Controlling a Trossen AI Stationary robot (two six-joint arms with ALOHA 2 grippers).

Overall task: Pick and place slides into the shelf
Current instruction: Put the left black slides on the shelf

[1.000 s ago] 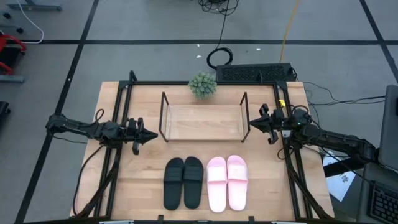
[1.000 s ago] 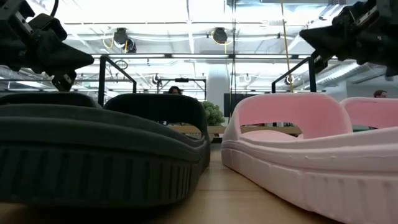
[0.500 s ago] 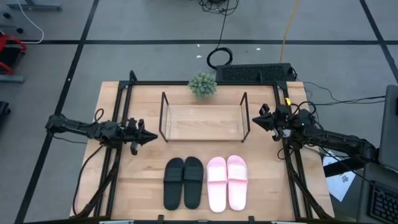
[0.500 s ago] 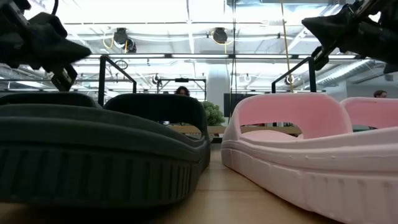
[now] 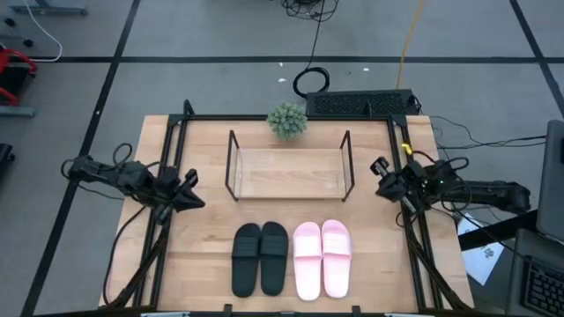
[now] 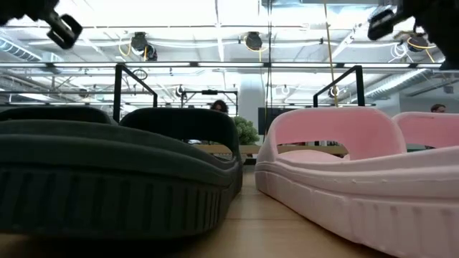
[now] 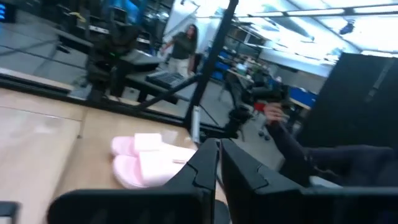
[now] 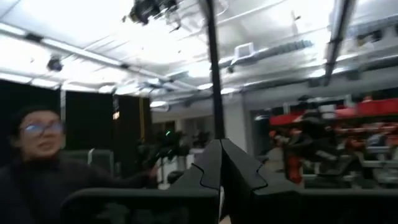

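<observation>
slides (image 5: 291, 257) lie between, well apart from clenched, empty left end effector (image 5: 196, 202) and right end effector (image 5: 382, 187).

We are in a robotics lab or industrial workshop hall — not a home or a shop. Around the wooden table (image 5: 203, 255) we see a bare grey floor (image 5: 220, 35) marked with dark tape lines, with loose cables (image 5: 310, 81) and a yellow cord (image 5: 409, 35) trailing behind the table. Above the table, the low view shows an open ceiling with strip lights (image 6: 215, 14), exposed round ducts (image 6: 252, 40) and metal beams. Beyond the table stand further workstations with dark equipment racks (image 7: 112, 43) and screens — and people (image 7: 184, 42) move among them. A small potted plant (image 5: 287, 120) sits at the table's far edge.
</observation>
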